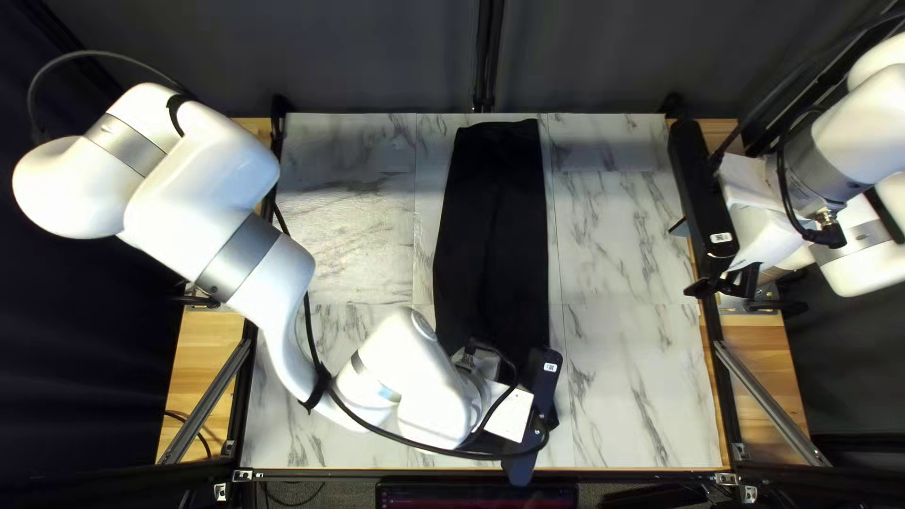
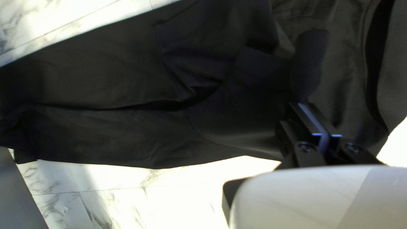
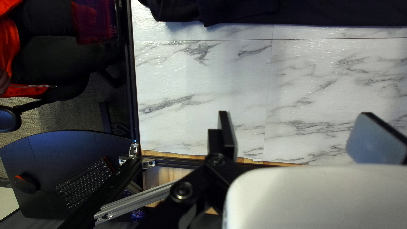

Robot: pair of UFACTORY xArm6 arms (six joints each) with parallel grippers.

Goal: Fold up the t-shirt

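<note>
Shirt (image 1: 492,226) looks soft, likely light and floppy; best pinched through every layer at its near end. Left gripper (image 2: 302,108): my fingers together. Right gripper (image 3: 294,114): mine wide.

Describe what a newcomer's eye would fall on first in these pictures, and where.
Probably the black t-shirt, a long dark strip running down the middle of the pale marble-patterned table. Next, the bulky white left arm, which reaches in from the table's left side and hides part of the shirt's near end. The right wrist view adds a splash of red clothing beyond the table's near edge.
</note>
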